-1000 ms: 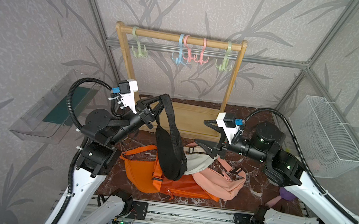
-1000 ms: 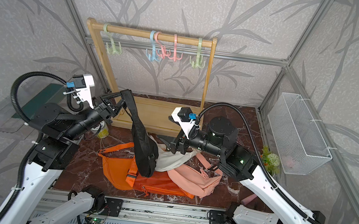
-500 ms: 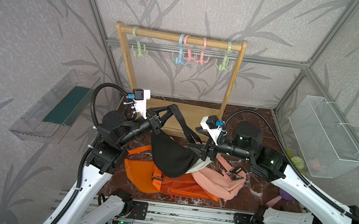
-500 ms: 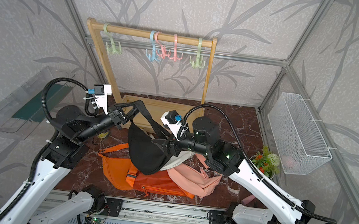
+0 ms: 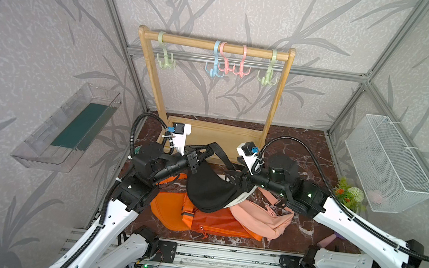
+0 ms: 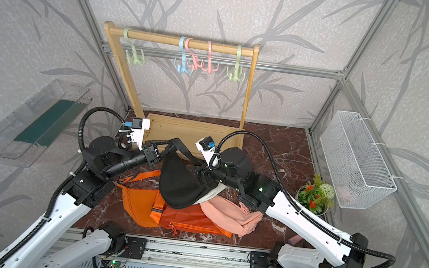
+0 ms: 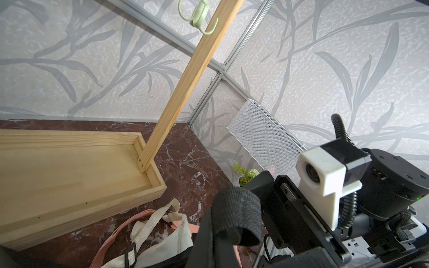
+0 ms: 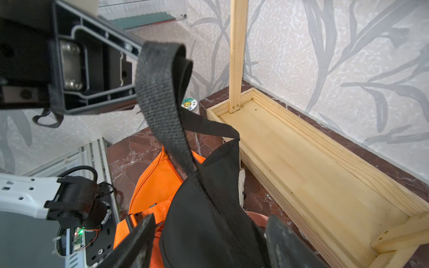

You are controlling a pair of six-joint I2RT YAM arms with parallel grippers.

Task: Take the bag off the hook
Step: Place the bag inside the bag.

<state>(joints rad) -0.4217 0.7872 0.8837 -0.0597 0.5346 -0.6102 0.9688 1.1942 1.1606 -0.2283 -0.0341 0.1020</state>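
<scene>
Black bag [image 5: 209,192] is off the pastel hooks [image 5: 214,67] in both top views. It sits low in front of the wooden rack [image 5: 218,46], its body over an orange bag [image 5: 213,223] and a cream bag [image 5: 238,199], with a pink bag [image 5: 261,218] beside them on the red marble floor. The left gripper [image 5: 199,155] is clamped on the bag's strap [image 5: 215,149], and the right gripper [image 5: 231,176] is at the bag's other side. A white wire basket [image 5: 387,167] on the right wall holds a pale pink object [image 5: 375,196], too blurred to name. A clear plastic bin [image 5: 47,147] on the left wall holds a dark green slab [image 5: 80,126]. Potted flowers [image 5: 350,194] stand below the basket.

The left wrist view shows the strap folded into a loop close to the lens. Behind it are the right arm's wrist camera [image 7: 320,171] and the rack's base tray [image 7: 69,167], where the upright post stands in a corner.

The right wrist view shows the right fingers [image 8: 134,243]: they are wide apart with the bag's body between them, and whether they press on it cannot be told. This view also shows a round tin [image 8: 190,104] with a green-and-white lid just beside the base tray; in the top views it is mostly hidden behind the left arm.
</scene>
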